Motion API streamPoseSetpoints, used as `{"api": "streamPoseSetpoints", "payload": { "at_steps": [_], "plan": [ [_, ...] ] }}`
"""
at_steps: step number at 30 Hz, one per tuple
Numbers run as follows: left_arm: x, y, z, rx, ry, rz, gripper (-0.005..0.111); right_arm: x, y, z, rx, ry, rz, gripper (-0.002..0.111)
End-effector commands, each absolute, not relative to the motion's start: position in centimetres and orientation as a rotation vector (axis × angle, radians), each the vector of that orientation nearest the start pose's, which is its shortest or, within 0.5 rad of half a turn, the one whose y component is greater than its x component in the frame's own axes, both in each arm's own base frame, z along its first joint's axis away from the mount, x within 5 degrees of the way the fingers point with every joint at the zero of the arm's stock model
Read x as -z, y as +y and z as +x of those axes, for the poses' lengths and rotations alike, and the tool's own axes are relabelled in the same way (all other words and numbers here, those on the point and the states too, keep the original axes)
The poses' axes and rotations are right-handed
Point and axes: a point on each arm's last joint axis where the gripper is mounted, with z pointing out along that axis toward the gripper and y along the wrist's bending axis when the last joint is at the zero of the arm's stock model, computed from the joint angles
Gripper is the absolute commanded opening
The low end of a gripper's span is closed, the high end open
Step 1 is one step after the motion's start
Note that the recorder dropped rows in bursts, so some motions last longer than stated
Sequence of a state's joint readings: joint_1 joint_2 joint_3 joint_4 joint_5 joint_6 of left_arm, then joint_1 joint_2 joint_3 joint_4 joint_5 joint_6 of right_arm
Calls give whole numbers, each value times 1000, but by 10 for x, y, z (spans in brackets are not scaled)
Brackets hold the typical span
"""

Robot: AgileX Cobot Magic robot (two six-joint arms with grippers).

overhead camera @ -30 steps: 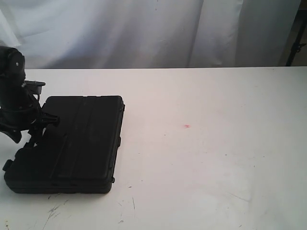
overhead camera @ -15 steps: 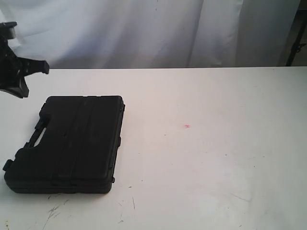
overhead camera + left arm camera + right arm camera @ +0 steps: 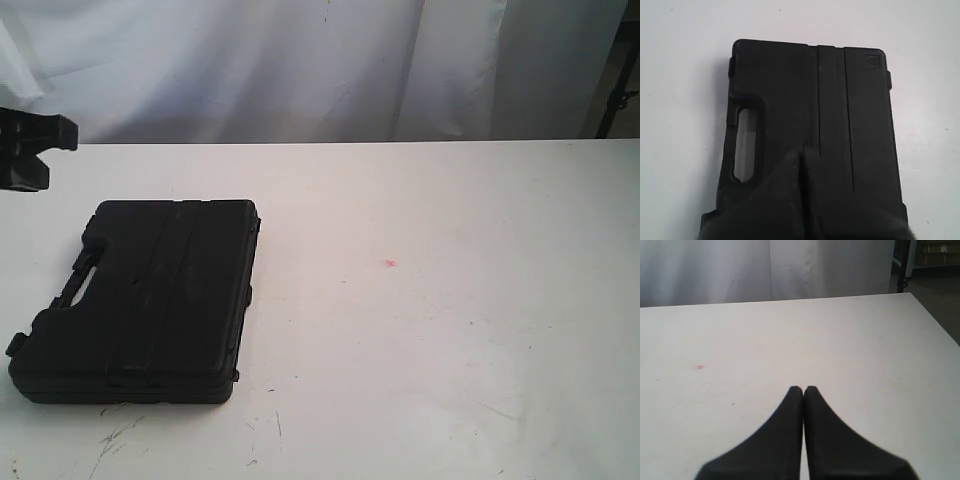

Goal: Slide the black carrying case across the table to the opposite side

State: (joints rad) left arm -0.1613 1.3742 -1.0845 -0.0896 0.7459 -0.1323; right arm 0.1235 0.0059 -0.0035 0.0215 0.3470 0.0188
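1. We see the black carrying case (image 3: pixel 140 300) lying flat and shut on the left part of the table (image 3: pixel 450 350), its handle slot on the outer left edge and its long axis running from the near edge toward the back curtain (image 3: pixel 300 60)
2. Our left gripper (image 3: pixel 800 152) hangs above the case, fingers pressed together with nothing between them; in the exterior view only part of that arm (image 3: pixel 30 150) shows at the far left, raised clear of the lid
3. Our right gripper (image 3: pixel 803 389) is likewise clenched and empty, hovering over bare tabletop with the small red spot (image 3: pixel 699 367) off to one side; it does not appear in the exterior view
4. The relation that matters: the case sits just below the left claw, well apart from the right, so the left arm is the nearer one
5. We judge the push should meet the handle-side long edge, driving the case broadside past the red spot toward the right side
6. A contact off the middle of that edge would likely turn the case instead of sliding it straight
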Motion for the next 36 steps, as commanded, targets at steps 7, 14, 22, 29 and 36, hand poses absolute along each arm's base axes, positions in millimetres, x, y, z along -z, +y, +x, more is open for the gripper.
{"api": "streamPoseSetpoints", "payload": {
  "at_steps": [7, 14, 22, 29, 36],
  "plan": [
    [-298, -48, 220, 359, 2424, -100, 0, -182, 7, 53, -115, 1828, -78, 0],
    [-279, -40, 164, 409, 2317, -136, 0, -182, 7, 53, -115, 1828, -78, 0],
    [-289, -28, 141, 217, 2217, 55, 0, -182, 7, 53, -115, 1828, -78, 0],
    [-292, -20, 140, 63, 2182, 150, 0, -182, 7, 53, -115, 1828, -78, 0],
    [-296, -17, 135, 19, 2148, 169, 0, -182, 7, 53, -115, 1828, -78, 0]
  ]
}}
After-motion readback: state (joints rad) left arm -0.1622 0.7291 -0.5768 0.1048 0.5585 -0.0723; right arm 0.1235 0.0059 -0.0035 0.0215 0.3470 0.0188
